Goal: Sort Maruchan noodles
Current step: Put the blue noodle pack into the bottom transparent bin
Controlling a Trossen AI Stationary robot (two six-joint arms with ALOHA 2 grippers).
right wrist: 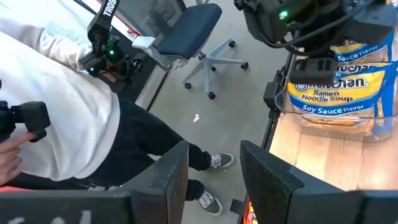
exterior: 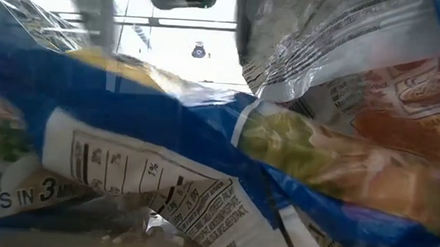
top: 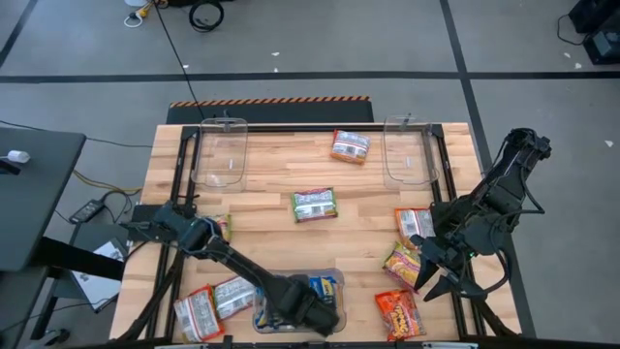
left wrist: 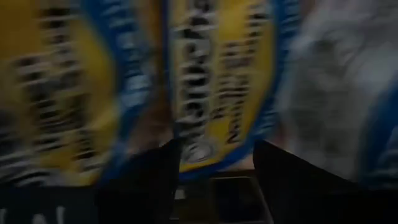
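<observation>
A clear bin (top: 291, 320) at the table's near edge holds blue-and-yellow Maruchan packets (top: 327, 286), also seen in the right wrist view (right wrist: 336, 93). My left gripper (top: 308, 312) is down over this bin, open, with the blurred blue-and-yellow packets (left wrist: 211, 93) right in front of its fingertips (left wrist: 214, 168). My right gripper (top: 432, 275) hovers open near the table's right side, beside an orange packet (top: 402, 262), holding nothing (right wrist: 214, 168). Other packets lie flat on the table: green (top: 315, 205), red-and-silver (top: 350, 145), pink-white (top: 415, 223), red (top: 399, 312). My left gripper comes down at the blue-and-yellow packets in the near bin, and the end of one packet (left wrist: 205, 152) shows between its spread fingers. The view is blurred, and I cannot tell whether a finger touches it.
Two clear bins (top: 221, 153) (top: 407, 153) stand at the far edge. More packets (top: 197, 312) (top: 232, 294) lie at the near left. Packets (exterior: 203, 153) fill the low view close up. A person (right wrist: 56, 106) and an office chair (right wrist: 189, 31) are beyond the table.
</observation>
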